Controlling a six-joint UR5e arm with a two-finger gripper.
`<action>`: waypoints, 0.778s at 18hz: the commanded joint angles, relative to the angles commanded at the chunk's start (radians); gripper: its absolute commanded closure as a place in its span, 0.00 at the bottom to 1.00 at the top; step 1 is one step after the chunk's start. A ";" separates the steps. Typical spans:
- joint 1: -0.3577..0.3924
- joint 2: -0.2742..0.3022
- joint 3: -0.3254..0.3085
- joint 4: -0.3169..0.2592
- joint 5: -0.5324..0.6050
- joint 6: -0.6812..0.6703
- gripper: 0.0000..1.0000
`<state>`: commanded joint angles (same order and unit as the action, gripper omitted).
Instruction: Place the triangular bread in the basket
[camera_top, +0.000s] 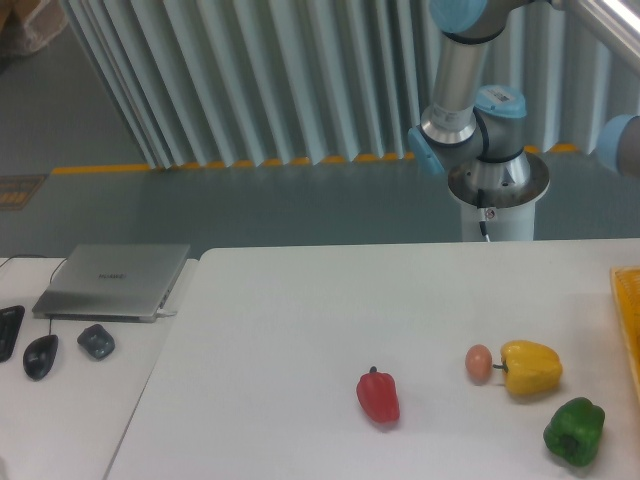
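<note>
Basket (628, 320) cut off, right edge

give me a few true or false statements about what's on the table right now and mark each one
1. The red pepper lies left of the yellow pepper. True.
2. The small tan egg-like ball sits far right of the green pepper. False: it sits left of it, right beside the yellow pepper.
3. The triangular bread lies between the peppers. False: no bread is visible.
4. Only an edge of the basket shows, at the right border. True.
5. The tool hovers over the red pepper. False: it is out of view.
</note>
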<state>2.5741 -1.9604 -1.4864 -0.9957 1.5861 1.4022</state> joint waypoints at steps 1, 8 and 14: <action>-0.005 0.003 0.003 0.005 -0.001 -0.012 0.00; -0.100 -0.003 0.026 0.003 0.002 -0.040 0.00; -0.192 -0.008 -0.018 0.000 0.092 -0.037 0.00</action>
<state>2.3825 -1.9681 -1.5048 -0.9956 1.6778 1.3652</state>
